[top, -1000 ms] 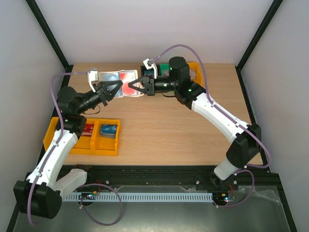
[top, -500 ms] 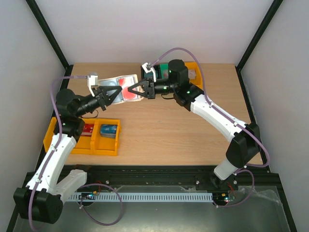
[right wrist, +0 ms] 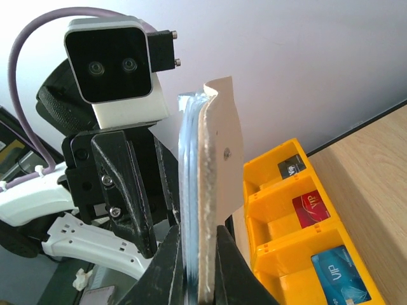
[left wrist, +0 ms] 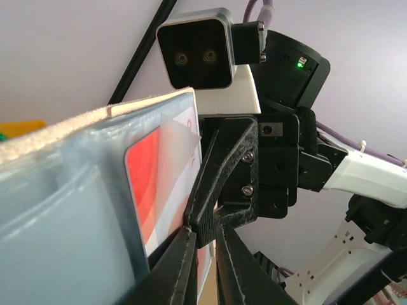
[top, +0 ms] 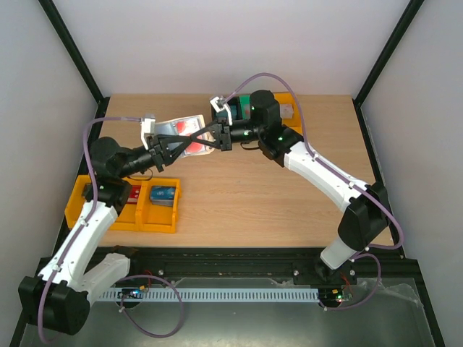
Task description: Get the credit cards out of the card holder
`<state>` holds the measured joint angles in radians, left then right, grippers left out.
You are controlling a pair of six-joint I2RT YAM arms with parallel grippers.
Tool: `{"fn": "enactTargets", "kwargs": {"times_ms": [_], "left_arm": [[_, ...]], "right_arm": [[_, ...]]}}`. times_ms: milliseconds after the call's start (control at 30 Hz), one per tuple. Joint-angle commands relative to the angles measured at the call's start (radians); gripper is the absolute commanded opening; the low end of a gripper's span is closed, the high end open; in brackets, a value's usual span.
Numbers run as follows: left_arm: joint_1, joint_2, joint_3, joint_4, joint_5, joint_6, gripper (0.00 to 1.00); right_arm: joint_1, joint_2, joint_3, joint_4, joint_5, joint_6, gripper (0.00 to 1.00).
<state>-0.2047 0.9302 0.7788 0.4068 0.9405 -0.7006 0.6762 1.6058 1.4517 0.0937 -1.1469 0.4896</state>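
Observation:
The card holder (top: 176,129) is held up off the table between both grippers, open, cream outside (right wrist: 222,146) and blue-grey inside (left wrist: 70,203). A red credit card (left wrist: 152,178) sits in its clear pocket. My right gripper (top: 200,137) is shut on the holder's edge, one finger on each side (right wrist: 197,244). My left gripper (top: 184,145) faces it, jaws nearly together on the red card's edge (left wrist: 205,236), right against the right gripper's finger (left wrist: 222,171). A dark grey card (right wrist: 291,166) and another red card (right wrist: 311,204) lie in the yellow bin.
A yellow bin (top: 108,217) stands at the front left with a red card (top: 132,192) and a blue card (top: 163,195). A second yellow bin (top: 292,102) with a teal card (top: 247,100) stands at the back, behind the right wrist.
Both grippers have lowered the card holder and carried it a little forward. The left gripper's jaws, shut a second ago, have begun to open at the holder's pocket.

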Motion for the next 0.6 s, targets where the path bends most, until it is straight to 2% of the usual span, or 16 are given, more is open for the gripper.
{"fn": "enactTargets", "kwargs": {"times_ms": [0,167,300,367,567], "left_arm": [[-0.006,0.003,0.035,-0.071,-0.054,0.059,0.11],[0.019,-0.006,0.037,-0.078,-0.066,0.069,0.22],[0.072,0.001,0.050,-0.108,-0.092,0.043,0.23],[0.100,0.007,0.054,-0.104,-0.080,0.028,0.27],[0.106,0.029,0.059,-0.094,-0.008,-0.003,0.31]], "right_arm": [[0.030,0.006,0.031,0.027,-0.081,-0.035,0.02],[0.032,-0.014,0.024,0.034,-0.118,-0.043,0.02],[0.029,-0.016,0.030,0.026,-0.147,-0.044,0.02],[0.029,-0.020,0.028,0.020,-0.156,-0.049,0.02],[0.029,-0.022,0.030,0.010,-0.160,-0.054,0.02]]}}
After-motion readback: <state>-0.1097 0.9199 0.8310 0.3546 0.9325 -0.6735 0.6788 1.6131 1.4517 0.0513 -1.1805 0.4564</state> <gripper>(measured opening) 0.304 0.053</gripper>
